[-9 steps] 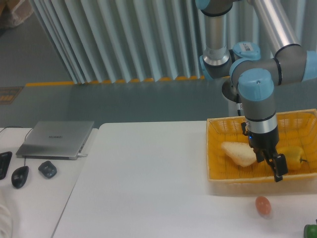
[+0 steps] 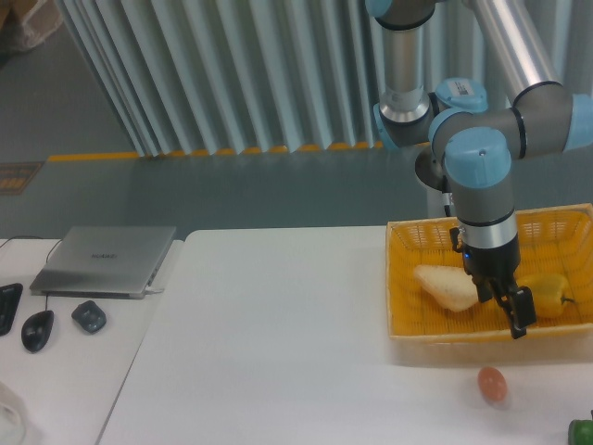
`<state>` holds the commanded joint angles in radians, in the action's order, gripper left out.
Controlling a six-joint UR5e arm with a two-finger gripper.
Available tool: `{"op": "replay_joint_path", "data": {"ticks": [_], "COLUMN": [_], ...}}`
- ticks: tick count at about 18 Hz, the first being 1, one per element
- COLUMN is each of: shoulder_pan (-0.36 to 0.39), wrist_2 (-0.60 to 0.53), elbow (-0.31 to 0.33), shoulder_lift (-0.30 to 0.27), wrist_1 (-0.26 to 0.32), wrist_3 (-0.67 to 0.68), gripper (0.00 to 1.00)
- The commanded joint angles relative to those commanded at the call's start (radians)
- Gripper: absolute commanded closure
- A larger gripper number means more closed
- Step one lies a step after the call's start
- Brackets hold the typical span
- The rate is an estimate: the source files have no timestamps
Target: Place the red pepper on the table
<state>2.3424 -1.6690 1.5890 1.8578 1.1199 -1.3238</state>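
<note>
The red pepper is hidden; no red pepper shows in this view. My gripper (image 2: pixel 504 310) hangs high above the orange-yellow mesh basket (image 2: pixel 404 278) at the right of the white table (image 2: pixel 278 352). It appears between a pale bread-like lump (image 2: pixel 445 286) and the yellow pepper (image 2: pixel 550 295). Its two dark fingers (image 2: pixel 521 317) stand apart and nothing shows between them. The wrist and fingers cover the basket floor right under them.
A small orange-red egg-shaped thing (image 2: pixel 492 384) lies on the table just in front of the basket. A green object (image 2: pixel 582 431) peeks in at the bottom right corner. A closed laptop (image 2: pixel 104 260), a mouse (image 2: pixel 37 329) and a small dark gadget (image 2: pixel 89 316) lie on the left desk.
My gripper has stayed still above the basket. Only the white thing at the bottom left edge has moved.
</note>
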Motion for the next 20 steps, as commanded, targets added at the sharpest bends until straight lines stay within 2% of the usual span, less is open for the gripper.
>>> {"op": "replay_joint_path", "data": {"ticks": [6,14,16,18,20], "shoulder_pan": [0.000,-0.005,-0.008,-0.006,-0.023], "wrist_2": [0.002,0.014,0.011,0.012,-0.029], "elbow": [0.057,0.091,0.094,0.092,0.085], "shoulder_lift": [-0.042,-0.077,-0.081,-0.085,-0.082], "wrist_1": [0.000,0.009,0.043,0.109,0.123], "wrist_3": [0.003,0.038,0.035,0.000,-0.079], "gripper": [0.00,0.00,0.00,0.01,0.01]}}
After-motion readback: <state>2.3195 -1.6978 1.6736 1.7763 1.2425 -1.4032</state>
